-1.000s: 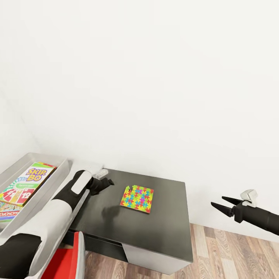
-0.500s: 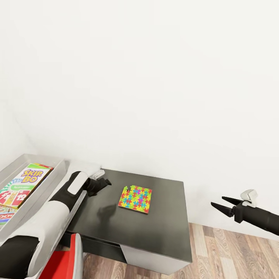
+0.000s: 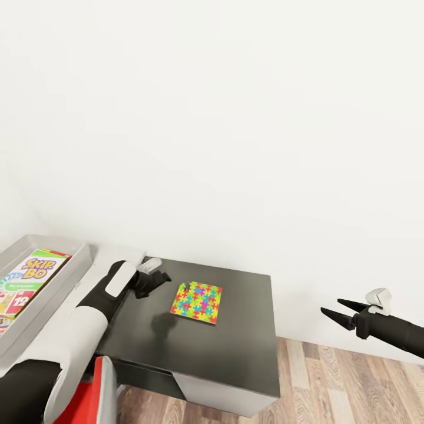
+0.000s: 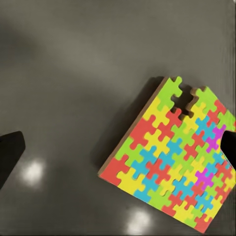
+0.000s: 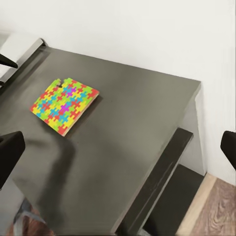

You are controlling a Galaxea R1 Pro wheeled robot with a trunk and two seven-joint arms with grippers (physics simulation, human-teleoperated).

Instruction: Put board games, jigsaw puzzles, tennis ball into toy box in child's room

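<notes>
Hovering left gripper [image 3: 160, 277] spread, near jigsaw puzzle [image 3: 197, 302], seemingly apart; right gripper [image 3: 337, 311] spread.

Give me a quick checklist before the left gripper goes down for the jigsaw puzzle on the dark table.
1. Jigsaw puzzle lies flat on the dark table, nothing on top of it: ok.
2. Left gripper is open, its fingertips wide apart in the left wrist view: ok.
3. Left gripper centred over the puzzle: not ok; it hangs beside the puzzle's edge nearer the toy box.
4. Toy box has spare room for the puzzle: cannot tell, the box is cut off by the picture edge.
5. Right gripper out of the way: ok, it is open and off past the table's right side.
</notes>
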